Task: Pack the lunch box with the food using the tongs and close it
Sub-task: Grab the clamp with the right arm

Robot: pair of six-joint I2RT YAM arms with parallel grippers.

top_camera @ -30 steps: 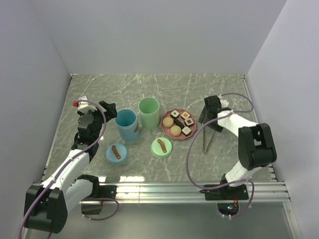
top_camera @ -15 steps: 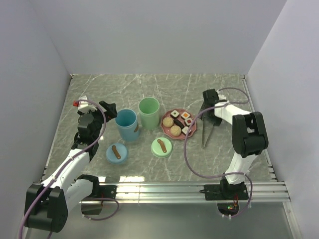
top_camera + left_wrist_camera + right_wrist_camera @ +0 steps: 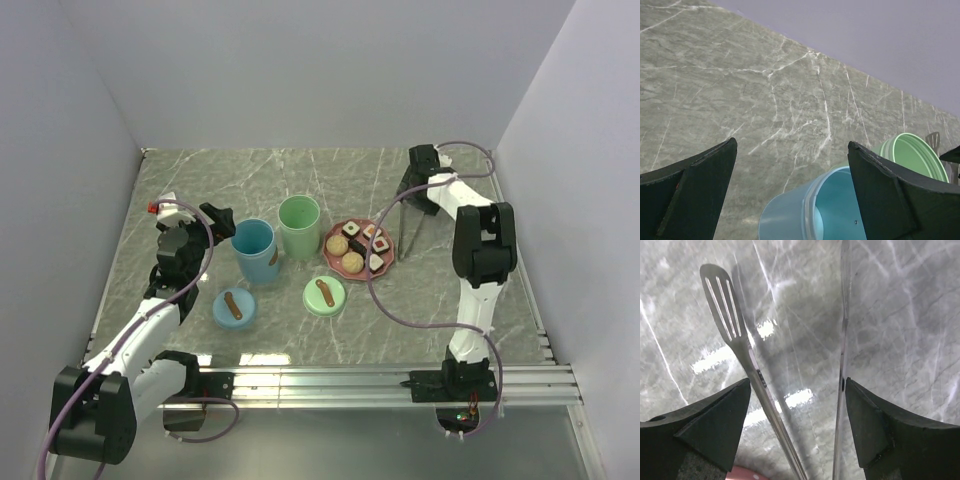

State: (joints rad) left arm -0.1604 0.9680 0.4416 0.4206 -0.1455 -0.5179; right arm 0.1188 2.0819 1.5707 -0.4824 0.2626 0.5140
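Note:
The tongs [image 3: 407, 228] lie lengthwise between the fingers of my right gripper [image 3: 413, 190], right of the pink plate [image 3: 358, 279]. In the right wrist view the gripper [image 3: 797, 382] straddles both arms. Its right finger [image 3: 875, 425] presses the thin arm [image 3: 844, 315], and its left finger sits close beside the slotted arm [image 3: 720, 295]. The food [image 3: 352, 262], buns and sushi pieces, is on the plate. The lunch box shows as a blue tub [image 3: 253, 250] and a green tub [image 3: 299, 227], both uncovered. My left gripper [image 3: 212, 218] is open, left of the blue tub [image 3: 810, 210].
A blue lid [image 3: 235, 307] and a green lid [image 3: 324, 296] lie flat in front of the tubs. The green tub [image 3: 912, 155] stands behind the blue one in the left wrist view. Grey walls close in the marble table [image 3: 300, 170] at the back and sides.
My right gripper has swung from beside the plate's near right toward the back of the table, with the tongs moving along between its fingers. The left arm has not moved.

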